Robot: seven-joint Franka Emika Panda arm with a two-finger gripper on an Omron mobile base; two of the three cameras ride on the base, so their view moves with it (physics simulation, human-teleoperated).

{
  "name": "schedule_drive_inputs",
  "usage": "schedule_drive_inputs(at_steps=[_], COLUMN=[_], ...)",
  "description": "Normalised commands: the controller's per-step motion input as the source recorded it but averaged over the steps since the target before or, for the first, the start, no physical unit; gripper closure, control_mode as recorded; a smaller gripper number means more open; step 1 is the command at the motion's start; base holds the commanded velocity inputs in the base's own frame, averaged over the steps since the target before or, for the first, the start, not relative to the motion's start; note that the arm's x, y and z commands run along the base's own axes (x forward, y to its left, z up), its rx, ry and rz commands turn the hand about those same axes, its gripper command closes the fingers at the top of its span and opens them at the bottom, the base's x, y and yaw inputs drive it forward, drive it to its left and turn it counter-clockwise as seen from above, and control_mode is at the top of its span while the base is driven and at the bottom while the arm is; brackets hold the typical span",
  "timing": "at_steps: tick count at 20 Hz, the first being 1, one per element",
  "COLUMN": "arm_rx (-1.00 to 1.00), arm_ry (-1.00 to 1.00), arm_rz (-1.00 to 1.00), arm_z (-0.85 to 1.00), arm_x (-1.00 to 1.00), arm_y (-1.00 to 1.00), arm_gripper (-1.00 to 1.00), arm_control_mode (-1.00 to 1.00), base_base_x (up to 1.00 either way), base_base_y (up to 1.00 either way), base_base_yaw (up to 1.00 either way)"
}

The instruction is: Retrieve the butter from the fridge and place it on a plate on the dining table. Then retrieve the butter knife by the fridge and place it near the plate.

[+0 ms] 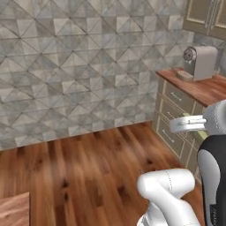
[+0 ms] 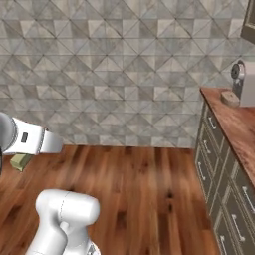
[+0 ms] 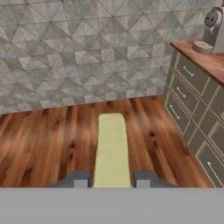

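All three views are evenly and softly lit, with no light source to be made out. Hardly any cast shadows are seen on the reddish-brown plank floor. No glare is found. Edges are rendered slightly soft throughout, and the grey triangle-patterned tiled wall is shown without edge distortion.

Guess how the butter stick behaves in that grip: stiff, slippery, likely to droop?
Probably stiff: the butter juts straight out from the hand with no visible sag. It looks small and thin, so likely light. Held near its middle, its smooth faces could slip or pivot if the arm swings hard.
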Motion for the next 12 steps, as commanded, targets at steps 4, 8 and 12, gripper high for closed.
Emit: schedule_drive_inputs(at_steps=[4, 8, 12], arm_rx=[0.0, 0.0, 0.0], arm_ry=[0.0, 0.0, 0.0], arm_rz=[0.0, 0.0, 0.0], arm_z=[0.0, 0.0, 0.0], arm_x=[0.0, 0.0, 0.0], arm_y=[0.0, 0.0, 0.0], arm_gripper=[1.0, 1.0, 1.0], arm_control_mode=[1.0, 1.0, 1.0], base_base_x=[1.0, 1.0, 1.0], base_base_y=[0.0, 0.0, 0.0], base_base_yaw=[0.26, 0.3, 0.34])
